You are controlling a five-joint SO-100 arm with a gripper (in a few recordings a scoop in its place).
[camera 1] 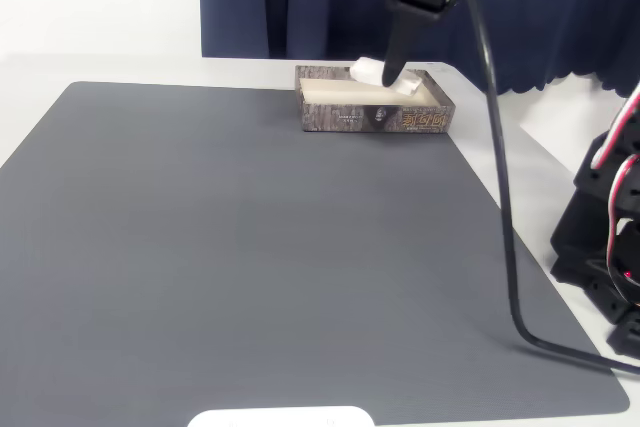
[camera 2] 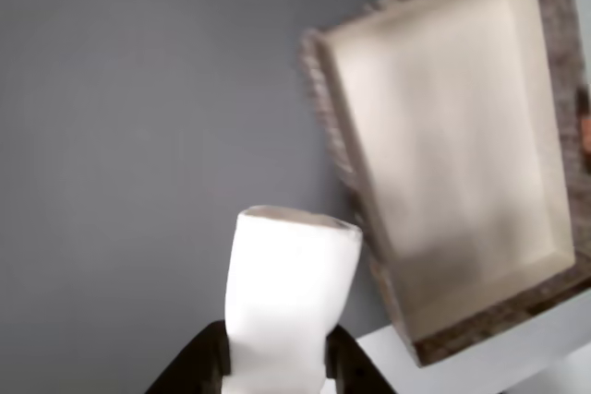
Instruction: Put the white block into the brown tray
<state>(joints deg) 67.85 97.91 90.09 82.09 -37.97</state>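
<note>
At the back of the mat, my gripper [camera 1: 392, 75] reaches down from above and is shut on the white block [camera 1: 367, 71]. The block hangs at the far rim of the brown tray [camera 1: 375, 118], clear of the tray's floor. In the wrist view the white block [camera 2: 291, 292] sticks up between my two dark fingers, gripper [camera 2: 277, 362] at the bottom edge. The brown tray [camera 2: 443, 136] lies just to the right of it, slanted, its pale cream inside bare. The block's lower end is cut off by the picture's bottom edge.
A dark grey mat [camera 1: 260, 247] covers most of the table. A black cable [camera 1: 505, 207] runs down from the arm across the mat's right side. A dark blue curtain [camera 1: 540, 7] hangs behind. A wide white rounded shape [camera 1: 282, 417] lies at the mat's front edge.
</note>
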